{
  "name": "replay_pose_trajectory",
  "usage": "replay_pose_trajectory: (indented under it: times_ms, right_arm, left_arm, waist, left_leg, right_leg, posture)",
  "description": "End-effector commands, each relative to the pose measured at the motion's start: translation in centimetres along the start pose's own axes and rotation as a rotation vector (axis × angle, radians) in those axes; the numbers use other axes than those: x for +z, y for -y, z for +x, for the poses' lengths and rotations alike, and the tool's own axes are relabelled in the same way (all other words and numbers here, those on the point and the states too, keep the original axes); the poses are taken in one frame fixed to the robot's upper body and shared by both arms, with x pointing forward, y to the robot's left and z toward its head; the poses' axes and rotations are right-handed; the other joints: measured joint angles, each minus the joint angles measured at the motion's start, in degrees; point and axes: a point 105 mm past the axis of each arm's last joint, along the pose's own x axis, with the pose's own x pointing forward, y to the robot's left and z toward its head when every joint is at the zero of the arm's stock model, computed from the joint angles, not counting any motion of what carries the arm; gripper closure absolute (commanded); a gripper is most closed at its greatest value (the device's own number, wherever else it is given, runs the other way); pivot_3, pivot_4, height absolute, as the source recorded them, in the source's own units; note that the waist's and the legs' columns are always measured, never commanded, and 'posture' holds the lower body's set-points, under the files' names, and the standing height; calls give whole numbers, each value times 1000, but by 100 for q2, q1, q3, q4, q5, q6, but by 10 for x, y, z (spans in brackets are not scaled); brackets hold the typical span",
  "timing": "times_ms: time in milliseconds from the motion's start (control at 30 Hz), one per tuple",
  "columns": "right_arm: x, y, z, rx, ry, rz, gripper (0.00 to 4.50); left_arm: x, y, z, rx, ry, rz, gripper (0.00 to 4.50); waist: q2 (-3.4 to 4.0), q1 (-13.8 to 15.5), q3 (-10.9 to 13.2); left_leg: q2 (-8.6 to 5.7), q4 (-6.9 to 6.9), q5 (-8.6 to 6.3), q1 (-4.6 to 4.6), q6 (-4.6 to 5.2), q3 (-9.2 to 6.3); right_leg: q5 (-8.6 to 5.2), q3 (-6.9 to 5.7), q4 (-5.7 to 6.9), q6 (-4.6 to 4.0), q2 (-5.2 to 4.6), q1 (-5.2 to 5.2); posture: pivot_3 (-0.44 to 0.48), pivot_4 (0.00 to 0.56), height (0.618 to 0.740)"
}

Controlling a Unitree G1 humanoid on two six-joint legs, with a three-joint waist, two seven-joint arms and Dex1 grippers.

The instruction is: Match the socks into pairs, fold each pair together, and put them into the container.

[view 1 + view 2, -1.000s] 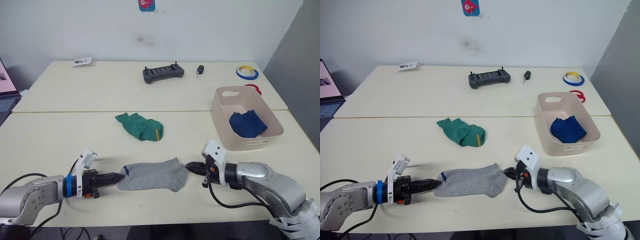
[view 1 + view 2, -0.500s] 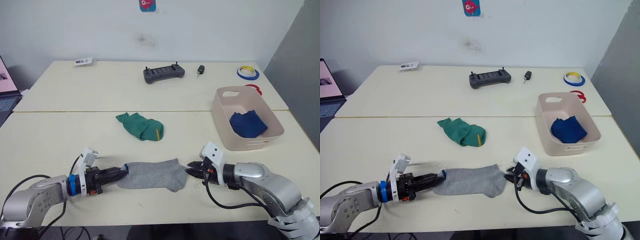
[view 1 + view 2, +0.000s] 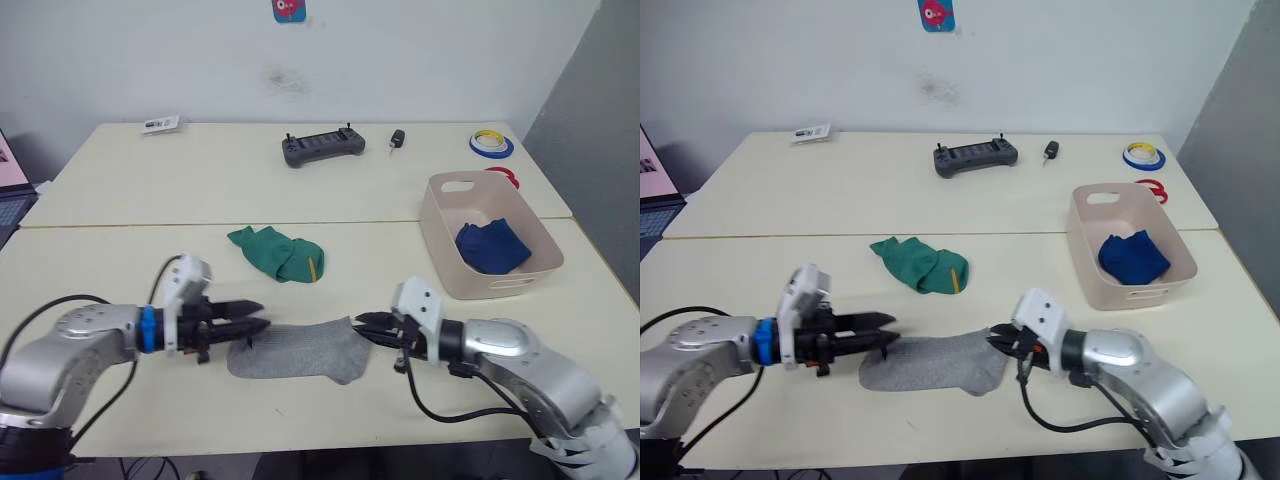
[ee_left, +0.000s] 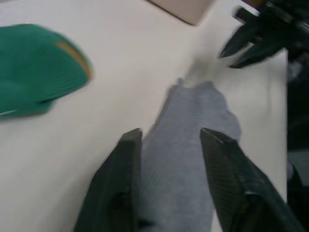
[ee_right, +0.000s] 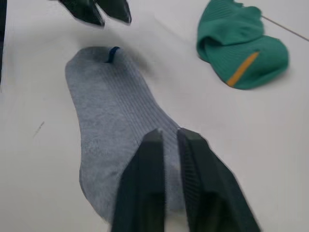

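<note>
Sock, grey [image 3: 295,350], soft, limp, light; best pinched at ends, 3 and 9 o'clock. Left gripper [image 3: 258,325] jaws apart, empty; right gripper [image 5: 166,137] jaws nearly closed over its edge.

Bright, even room light; faint soft shadows; both wrist views motion-blurred.

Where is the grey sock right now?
The grey sock lies flat on the near table between the left gripper and right gripper, just in front of the green socks.
</note>
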Motion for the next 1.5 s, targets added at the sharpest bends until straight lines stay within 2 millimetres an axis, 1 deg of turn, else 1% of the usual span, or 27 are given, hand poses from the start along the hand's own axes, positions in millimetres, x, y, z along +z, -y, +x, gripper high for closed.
replay_pose_trajectory:
  times_ms: [33,100,233,333,367,433,500,667,733,800,867,967,1033,1100,1133,1200,1267,1333,1400,1467,1500]
  right_arm:
    - [2,-2,16,10,4,-61,4500]
    - [-1,-4,25,35,-4,-65,4500]
    - [-8,-12,41,104,-8,-64,4500]
    - [-16,-17,47,149,-32,-74,4500]
    - [-22,-18,48,157,-52,-73,4500]
    - [-38,-16,45,141,-107,-94,4500]
    - [-50,-9,37,103,-146,-99,4500]
    - [-62,3,11,38,-180,-95,4500]
    - [-64,5,2,21,-185,-99,4500]
    - [-59,6,-3,11,-159,-109,4500]
    - [-44,4,-6,13,-87,-111,4500]
    - [-19,0,-9,18,11,-134,4500]
    - [-10,-1,-9,16,38,-146,4500]
    - [-6,-1,-9,18,45,-150,4500]
    - [-2,-1,-4,25,51,-155,4500]
    - [-1,-2,9,42,47,-153,4500]
    - [-6,-3,24,70,20,-167,4500]
    - [-10,-3,39,81,7,-168,4500]
    - [-14,-5,51,94,-3,-175,4500]
    - [-18,-8,57,112,-17,-182,4500]
    - [-26,-11,58,123,-43,-181,4500]
  left_arm:
    - [-13,5,12,-43,-48,81,3888]
    - [-24,1,19,-29,-50,72,4485]
    - [-50,-9,25,11,-77,42,4485]
    - [-60,-15,27,38,-91,22,4485]
    - [-63,-15,28,39,-100,14,4485]
    - [-67,-15,29,42,-110,-2,4485]
    - [-70,-16,28,47,-119,-13,4485]
    - [-73,-17,26,61,-133,-28,4485]
    - [-69,-18,27,67,-126,-25,4485]
    - [-62,-17,28,59,-105,-21,4485]
    - [-48,-11,29,25,-69,-7,4485]
    - [-20,2,30,-39,-41,71,4485]
    - [1,11,31,-78,-15,108,4485]
    - [11,15,33,-94,-6,128,4485]
    - [15,12,38,-78,3,146,4485]
    - [12,9,48,-60,-8,156,4485]
    - [-3,6,53,-57,-49,162,4485]
    - [-16,5,54,-63,-80,151,4485]
    - [-24,4,53,-64,-94,143,4485]
    - [-31,0,49,-47,-107,138,4485]
    - [-38,-4,46,-26,-119,124,4485]
  waist:
    - [0,4,0]
    - [1,16,1]
    - [1,23,1]
    - [1,28,-1]
    - [2,34,-1]
    - [3,38,-4]
    - [14,39,-19]
    - [33,40,-61]
    - [35,38,-73]
    - [38,38,-80]
    - [38,37,-79]
    - [32,37,-72]
    - [31,39,-70]
    - [30,37,-70]
    - [31,36,-70]
    - [31,23,-70]
    - [31,-4,-70]
    - [31,-7,-70]
    - [33,13,-68]
    - [33,23,-68]
    - [33,35,-68]
  left_leg:
    - [0,0,0,-1,0,0]
    - [1,1,0,-3,0,0]
    - [0,4,-1,-4,1,1]
    - [0,4,-1,-2,2,0]
    - [-1,4,-1,-2,2,1]
    - [-2,5,-1,0,2,0]
    - [-4,6,-1,2,2,0]
    - [-6,4,-1,5,2,0]
    - [-6,4,-1,10,3,0]
    - [-5,4,-1,14,3,0]
    - [-6,4,-1,13,3,-1]
    - [-5,5,-1,4,3,-1]
    - [-1,5,-1,-2,2,-2]
    - [-2,5,-1,-3,2,-5]
    - [-3,5,-1,-1,2,-2]
    - [-5,5,-1,0,2,-2]
    - [-3,4,-1,5,2,-1]
    - [3,3,-1,5,3,-2]
    - [11,1,-2,0,3,-7]
    - [17,2,-2,-5,3,-11]
    - [16,2,-2,-5,3,-10]
  right_leg:
    - [0,0,1,0,1,-2]
    - [0,0,1,0,2,-4]
    - [0,-2,1,0,2,-3]
    - [0,-4,1,-1,1,-1]
    - [0,-4,1,-1,0,0]
    - [0,-6,1,-1,-1,5]
    - [0,-6,1,0,-1,7]
    - [0,-5,0,0,-1,12]
    - [0,-4,0,0,-1,17]
    - [0,-4,0,0,0,19]
    - [0,-4,0,0,1,20]
    - [0,-4,1,0,1,13]
    - [0,-5,1,0,1,8]
    - [0,-6,0,0,1,9]
    - [0,-3,-1,0,2,10]
    - [0,-2,0,0,5,10]
    - [0,3,1,0,29,10]
    - [0,7,0,0,47,5]
    - [-1,5,0,-3,56,-2]
    - [-3,5,2,-7,56,-6]
    - [-3,6,2,-7,55,-6]
  posture:
    - [0,150,740]
    - [0,150,740]
    - [0,150,740]
    - [0,150,740]
    - [0,150,740]
    - [0,150,740]
    - [0,150,740]
    - [0,150,740]
    - [0,150,740]
    - [0,150,740]
    - [0,150,740]
    - [0,150,740]
    - [0,150,740]
    - [0,150,740]
    - [0,150,740]
    - [0,150,740]
    - [0,150,740]
    - [0,150,740]
    - [0,150,740]
    - [0,150,740]
    - [0,150,740]
